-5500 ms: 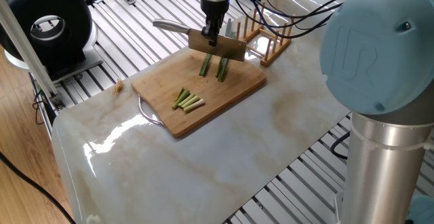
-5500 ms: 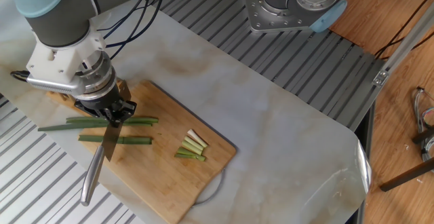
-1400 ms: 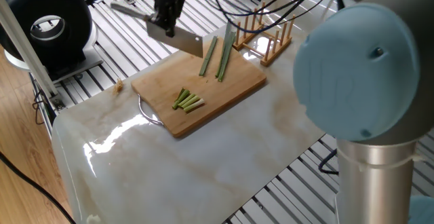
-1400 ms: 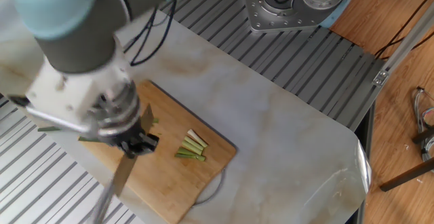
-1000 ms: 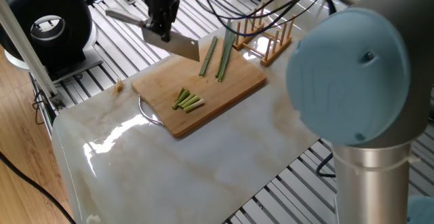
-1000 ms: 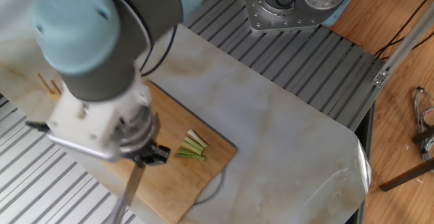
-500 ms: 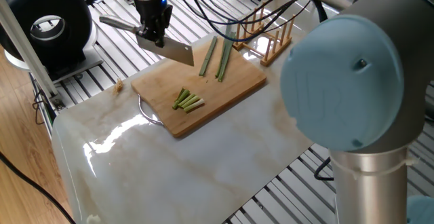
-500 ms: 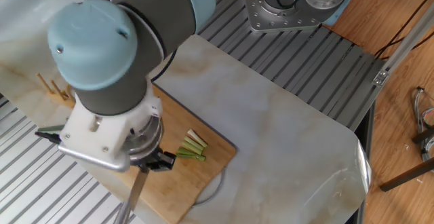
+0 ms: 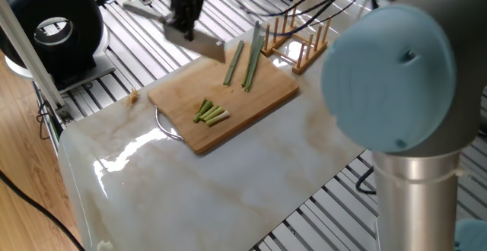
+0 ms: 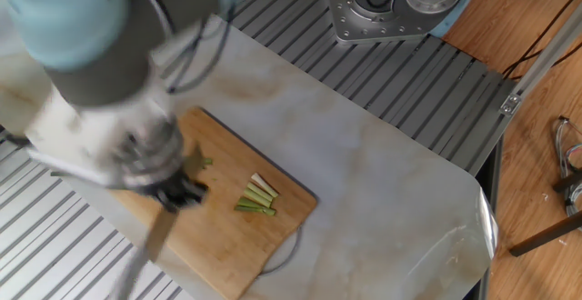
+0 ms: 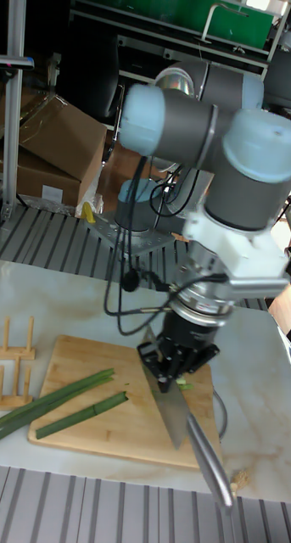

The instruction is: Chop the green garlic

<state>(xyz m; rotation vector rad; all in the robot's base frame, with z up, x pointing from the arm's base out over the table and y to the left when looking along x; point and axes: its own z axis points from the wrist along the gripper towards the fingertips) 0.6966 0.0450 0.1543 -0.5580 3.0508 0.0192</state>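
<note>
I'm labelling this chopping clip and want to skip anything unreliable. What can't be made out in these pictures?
- The tool and knife: smeared by motion blur in the other fixed view.
- The two long green garlic stalks: almost wholly hidden behind the arm in the other fixed view.
- The cut garlic pieces: mostly hidden by the tool in the tall fixed view.
- The wooden rack: cut off by the left edge in the tall fixed view.

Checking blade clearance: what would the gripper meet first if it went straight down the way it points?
Probably the bamboo cutting board, near its edge; the gripper holds a knife above it. Depth is unclear.
</note>
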